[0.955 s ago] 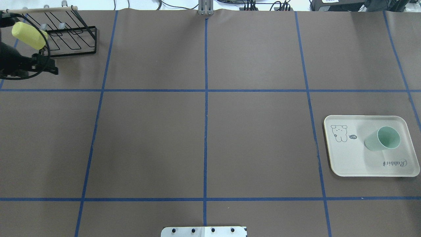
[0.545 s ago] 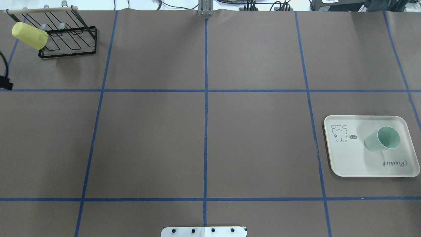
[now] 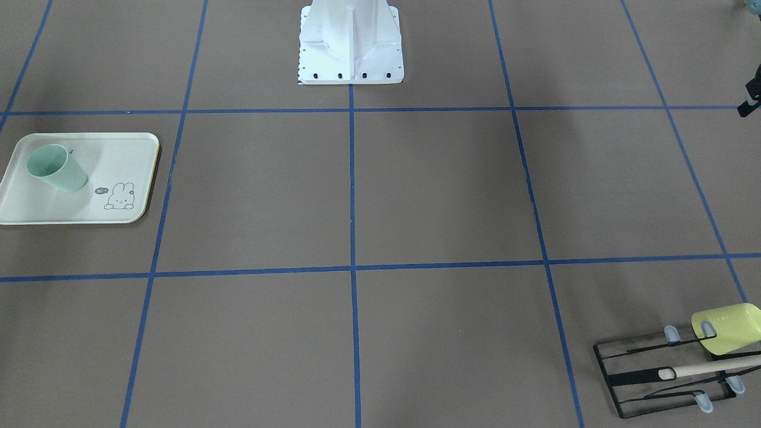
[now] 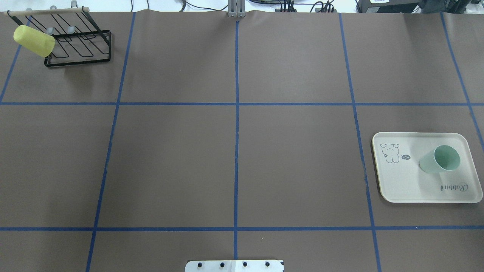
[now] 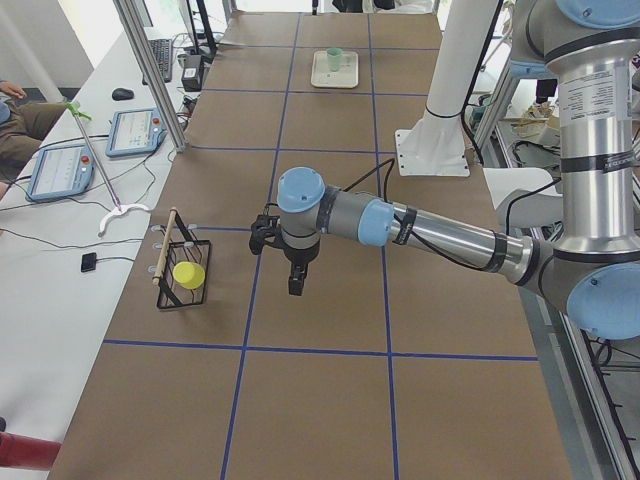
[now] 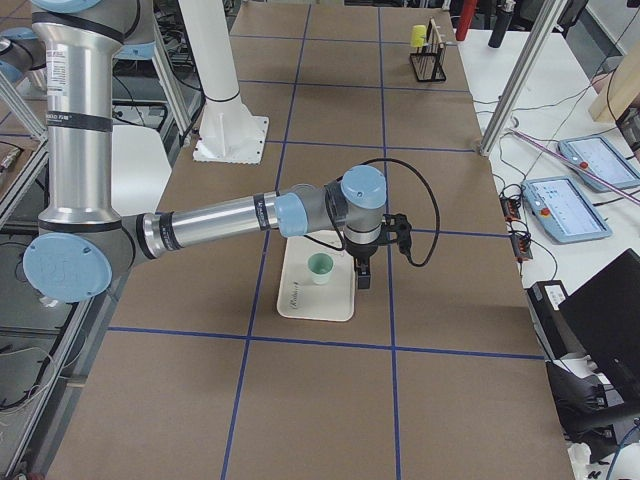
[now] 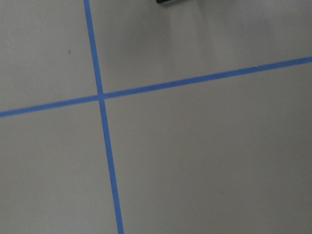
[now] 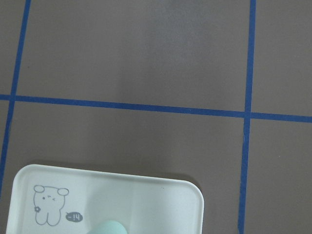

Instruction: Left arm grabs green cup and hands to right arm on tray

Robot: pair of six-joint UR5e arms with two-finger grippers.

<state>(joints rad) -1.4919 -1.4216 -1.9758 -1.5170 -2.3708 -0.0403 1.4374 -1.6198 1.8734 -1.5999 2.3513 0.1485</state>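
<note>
The pale mint-green cup (image 4: 440,159) stands upright on the cream tray (image 4: 401,181) at the table's right side. It also shows in the front view (image 3: 56,168) and, far off, in the left side view (image 5: 334,54). The right gripper (image 6: 362,270) shows only in the right side view, hanging high near the tray (image 6: 300,300); I cannot tell if it is open. The right wrist view looks down on the tray's edge (image 8: 146,200) and the cup's rim (image 8: 109,227). The left gripper (image 5: 296,275) hangs near the rack end of the table, empty; I cannot tell if it is open.
A yellow-green cup (image 4: 34,40) stands upside down on a black wire rack (image 4: 79,41) at the far left corner. The robot's white base (image 3: 351,41) stands at the table's near middle edge. Blue tape lines divide the brown table.
The left arm has drawn back leftward, out of the overhead view. The green cup, the tray and the yellow-green cup have not moved.
</note>
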